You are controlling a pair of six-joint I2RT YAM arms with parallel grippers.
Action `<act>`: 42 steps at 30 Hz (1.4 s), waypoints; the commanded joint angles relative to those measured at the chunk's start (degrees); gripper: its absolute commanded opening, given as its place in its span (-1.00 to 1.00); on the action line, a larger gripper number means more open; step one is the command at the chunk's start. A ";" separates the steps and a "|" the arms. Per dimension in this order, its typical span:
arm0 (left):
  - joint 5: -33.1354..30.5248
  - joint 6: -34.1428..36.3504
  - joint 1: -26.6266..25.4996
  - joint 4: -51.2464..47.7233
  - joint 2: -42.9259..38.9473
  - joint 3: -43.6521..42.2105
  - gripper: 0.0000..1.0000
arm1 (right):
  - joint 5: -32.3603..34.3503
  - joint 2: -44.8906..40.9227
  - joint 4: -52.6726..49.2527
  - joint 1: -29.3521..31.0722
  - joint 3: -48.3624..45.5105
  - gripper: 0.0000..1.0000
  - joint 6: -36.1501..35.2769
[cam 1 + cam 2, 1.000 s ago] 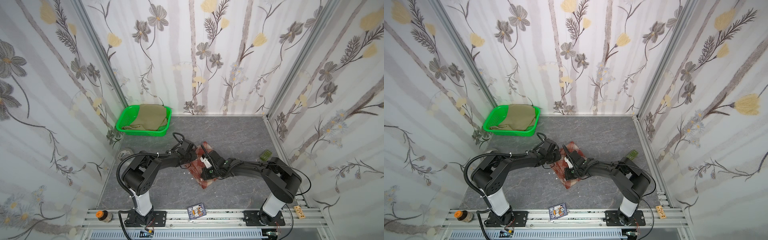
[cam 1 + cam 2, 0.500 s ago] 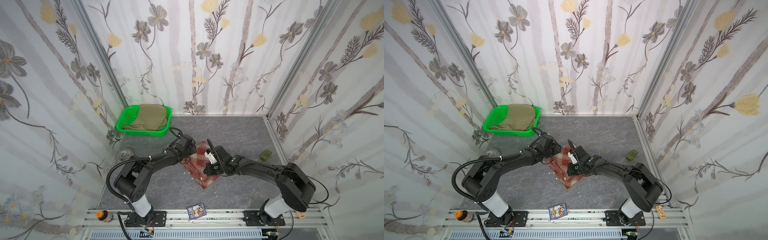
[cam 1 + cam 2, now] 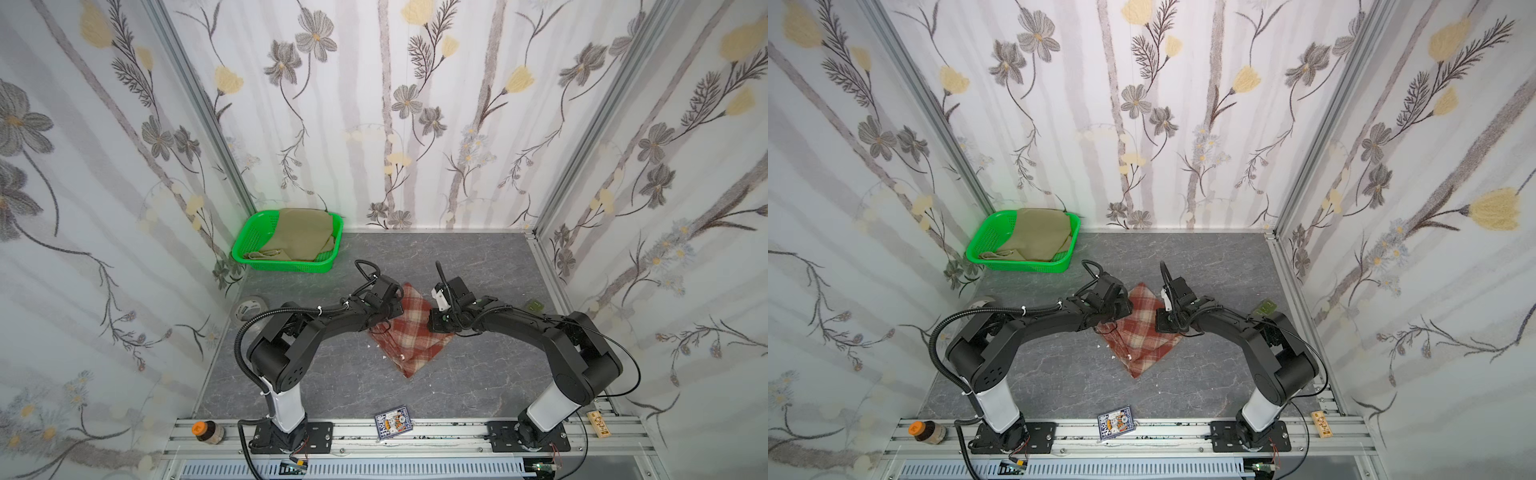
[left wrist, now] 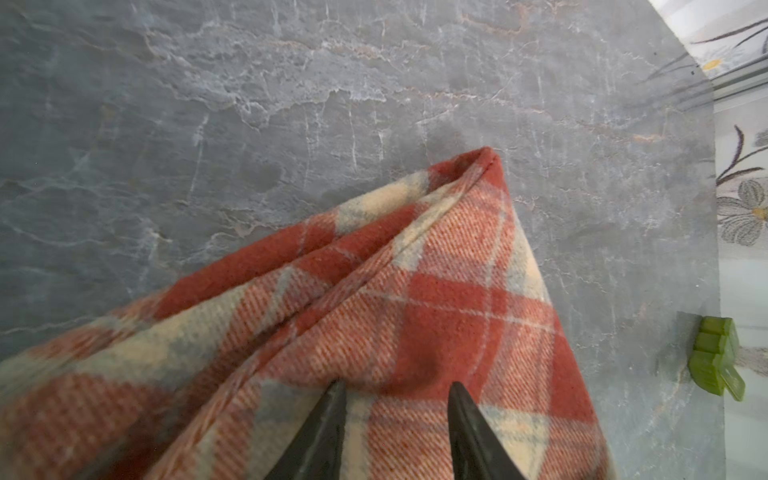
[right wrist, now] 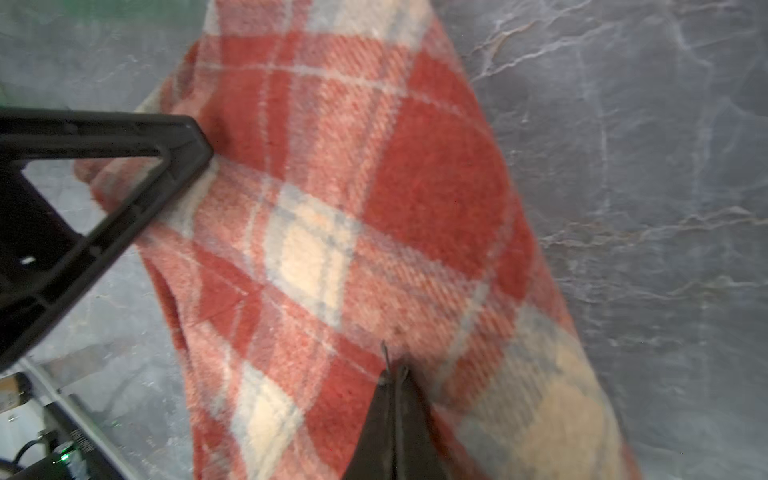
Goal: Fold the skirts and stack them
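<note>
Far left, the khaki skirt [image 3: 301,237] lies in the green basket [image 3: 249,245]. The left end effector [image 4: 397,384] has come apart, tips over the plaid skirt [image 3: 409,332], which is now spread wider in the middle of the surface [image 3: 478,266]. Both arms reach inward with bent elbows. The right end effector [image 5: 392,372] stays pinched on the skirt's right edge.

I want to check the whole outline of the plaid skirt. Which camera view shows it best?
In both top views the plaid skirt shows nearly whole, a diamond shape, only its two side corners hidden. The left wrist view gives just one folded corner, sharp; the right wrist view a blurred stretch of cloth.
</note>
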 commanded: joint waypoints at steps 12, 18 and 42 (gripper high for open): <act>1.87 3.84 -1.04 0.07 15.78 15.32 -0.14 | 3.08 -7.25 5.91 4.02 -15.69 -1.00 11.23; -0.73 5.90 -2.29 0.25 15.70 21.36 -0.15 | 2.74 -11.28 5.90 9.82 -15.10 -1.00 17.05; 4.26 -0.68 -5.93 0.61 -12.04 -8.66 -0.13 | -0.62 5.67 4.58 -6.57 7.50 -1.00 -0.48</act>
